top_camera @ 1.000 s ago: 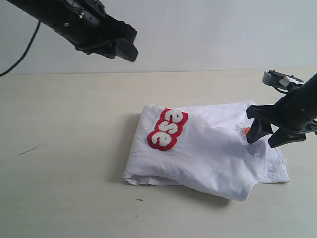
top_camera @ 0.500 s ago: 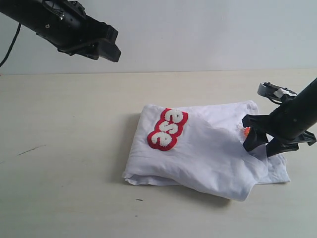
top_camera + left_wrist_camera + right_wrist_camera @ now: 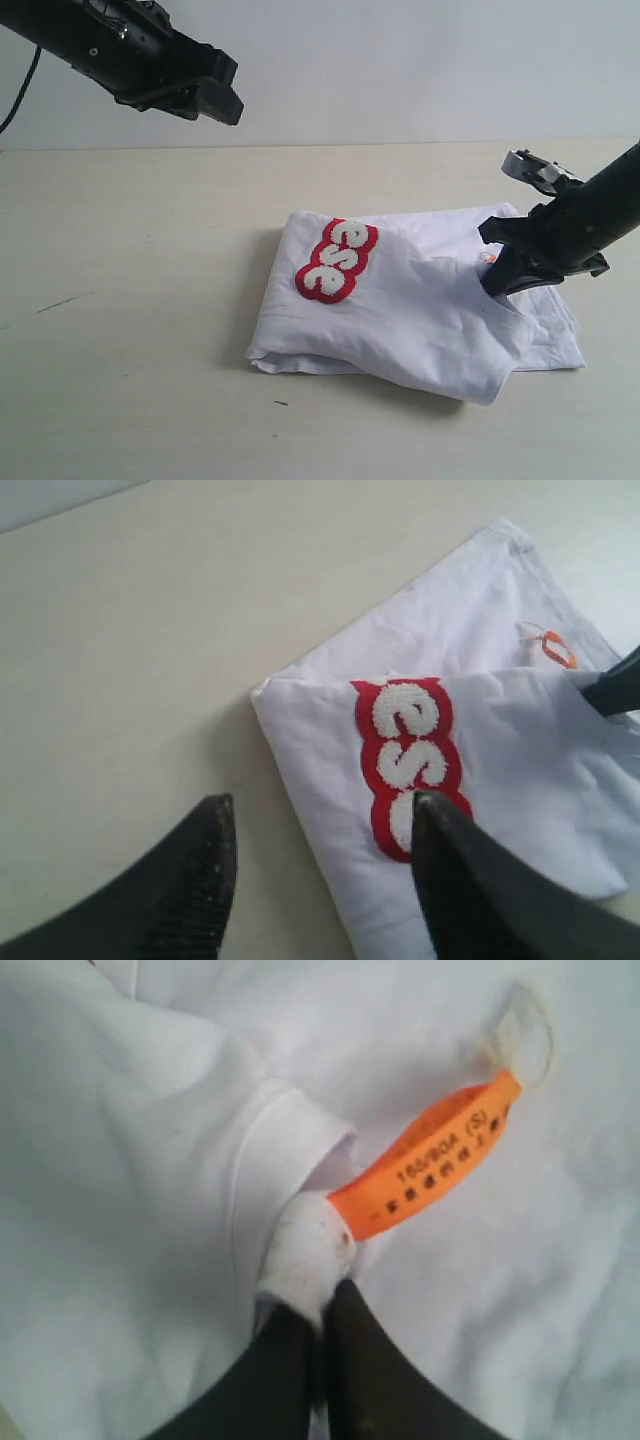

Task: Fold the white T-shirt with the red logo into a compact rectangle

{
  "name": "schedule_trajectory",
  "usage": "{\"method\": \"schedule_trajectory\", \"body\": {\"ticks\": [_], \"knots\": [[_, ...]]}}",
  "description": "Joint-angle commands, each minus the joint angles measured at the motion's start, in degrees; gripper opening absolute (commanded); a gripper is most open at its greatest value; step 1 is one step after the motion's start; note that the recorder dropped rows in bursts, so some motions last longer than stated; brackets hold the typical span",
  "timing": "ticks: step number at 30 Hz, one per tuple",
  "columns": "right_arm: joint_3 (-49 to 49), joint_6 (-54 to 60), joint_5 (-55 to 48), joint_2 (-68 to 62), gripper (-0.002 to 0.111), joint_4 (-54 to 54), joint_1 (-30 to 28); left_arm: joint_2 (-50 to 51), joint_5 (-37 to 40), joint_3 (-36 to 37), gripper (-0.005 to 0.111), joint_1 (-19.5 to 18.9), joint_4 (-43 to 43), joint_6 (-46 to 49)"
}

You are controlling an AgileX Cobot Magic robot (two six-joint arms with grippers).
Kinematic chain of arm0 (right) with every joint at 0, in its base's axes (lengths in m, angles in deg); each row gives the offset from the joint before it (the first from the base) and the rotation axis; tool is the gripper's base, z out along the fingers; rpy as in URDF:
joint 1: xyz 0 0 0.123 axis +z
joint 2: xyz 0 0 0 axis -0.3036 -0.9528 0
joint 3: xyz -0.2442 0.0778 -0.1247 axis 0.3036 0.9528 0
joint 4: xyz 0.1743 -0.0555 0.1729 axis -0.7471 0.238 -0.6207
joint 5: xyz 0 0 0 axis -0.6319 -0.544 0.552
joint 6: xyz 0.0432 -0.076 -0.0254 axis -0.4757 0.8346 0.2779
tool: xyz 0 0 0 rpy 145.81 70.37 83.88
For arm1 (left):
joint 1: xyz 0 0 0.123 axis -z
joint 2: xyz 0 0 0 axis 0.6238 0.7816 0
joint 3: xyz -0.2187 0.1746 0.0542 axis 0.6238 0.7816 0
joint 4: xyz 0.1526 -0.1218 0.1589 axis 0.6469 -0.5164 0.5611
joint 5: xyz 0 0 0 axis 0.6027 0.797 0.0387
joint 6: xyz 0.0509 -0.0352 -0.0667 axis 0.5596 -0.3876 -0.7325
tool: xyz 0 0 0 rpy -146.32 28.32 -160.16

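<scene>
The white T-shirt (image 3: pixel 410 315) lies partly folded on the table, with the red logo (image 3: pixel 337 261) on its upper left part; only the letters "ese" show. My right gripper (image 3: pixel 493 284) is down on the shirt's right side, shut on a small pinch of white cloth (image 3: pixel 305 1248) beside the orange neck tag (image 3: pixel 430 1155). My left gripper (image 3: pixel 222 98) hangs high above the table at the upper left, away from the shirt. In the left wrist view this gripper (image 3: pixel 322 802) stands open with nothing between its fingers, and the logo (image 3: pixel 405 760) lies below it.
The pale table (image 3: pixel 130 330) stretches round the shirt on all sides. A light wall (image 3: pixel 400 70) runs behind it. A dark scratch (image 3: pixel 62 301) marks the table at the left.
My right gripper came down and leftward onto the shirt and shut on cloth beside the orange tag. The left arm drew a little to the left, then stayed still.
</scene>
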Motion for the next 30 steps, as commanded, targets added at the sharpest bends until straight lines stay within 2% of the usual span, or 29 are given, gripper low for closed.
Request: {"method": "schedule_trajectory", "body": {"ticks": [1, 6, 11, 16, 19, 23, 25, 28, 30], "knots": [[-2.6, 5.3, 1.0, 1.4, 0.000, -0.6, -0.1, -0.8, -0.2, 0.1, 0.053, -0.1, 0.2, 0.1], [-5.0, 8.0, 11.0, 6.2, 0.000, -1.9, -0.1, -0.7, -1.5, 0.1, 0.053, -0.1, 0.2, 0.1], [-5.3, 16.5, 19.0, 7.9, 0.000, -6.1, -0.1, -0.7, -4.2, 0.1, 0.052, -0.1, 0.5, 0.4], [-5.3, 16.4, 22.0, 5.2, 0.001, -5.9, -0.1, -0.7, -5.0, 0.1, 0.052, -0.1, 0.5, 1.6], [-5.3, 15.3, 22.0, 2.7, 0.012, -5.9, -0.1, -0.6, -5.2, 0.1, 0.052, -0.1, 0.5, 1.6], [-5.3, 11.6, 23.0, 1.8, 0.044, -2.9, -0.1, -0.6, -5.0, 0.1, 0.052, -0.1, 0.5, 1.6], [-5.3, 6.6, 23.5, 1.8, 0.053, 0.6, -0.1, -0.6, -5.0, 0.1, 0.052, -0.1, 0.5, 1.6], [-5.7, -5.0, 24.6, 2.2, 0.053, 9.9, -0.1, -0.6, -4.6, 0.3, 0.052, -0.1, 0.5, 1.6], [-6.9, -10.2, 21.6, 2.3, 0.052, 13.0, -0.1, -0.4, -4.5, 1.3, 0.052, 0.0, -0.3, 2.0]]}}
